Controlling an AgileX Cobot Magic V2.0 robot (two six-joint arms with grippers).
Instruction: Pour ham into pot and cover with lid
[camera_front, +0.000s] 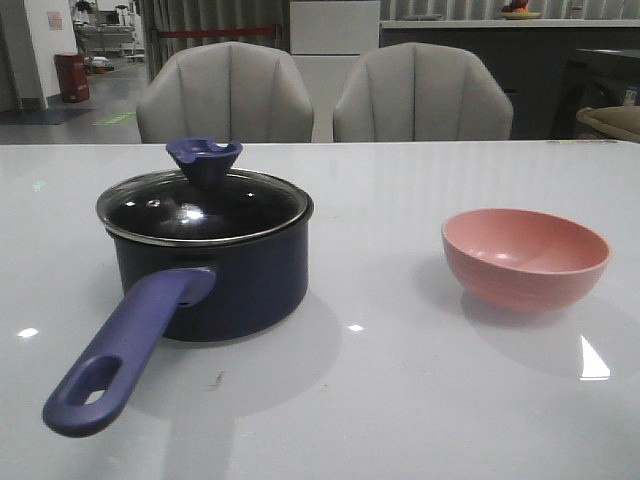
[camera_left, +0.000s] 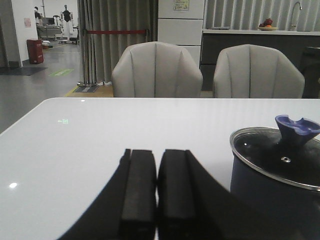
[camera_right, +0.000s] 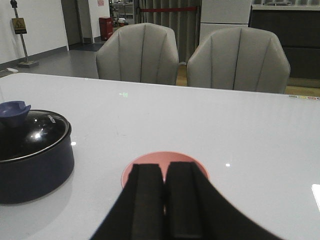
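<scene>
The navy pot (camera_front: 215, 285) stands at the left of the table with its purple-blue handle (camera_front: 125, 352) pointing toward me. The glass lid (camera_front: 205, 205) with its blue knob (camera_front: 203, 160) sits on the pot. The pot and lid also show in the left wrist view (camera_left: 272, 167) and in the right wrist view (camera_right: 32, 160). The pink bowl (camera_front: 525, 258) stands at the right and looks empty. No ham shows. My left gripper (camera_left: 157, 187) is shut and empty, left of the pot. My right gripper (camera_right: 164, 192) is shut and empty, in front of the pink bowl (camera_right: 197, 166). Neither gripper shows in the front view.
Two grey chairs (camera_front: 225, 95) (camera_front: 422, 92) stand behind the table's far edge. A white glossy tabletop (camera_front: 380, 400) spreads between the pot and the bowl.
</scene>
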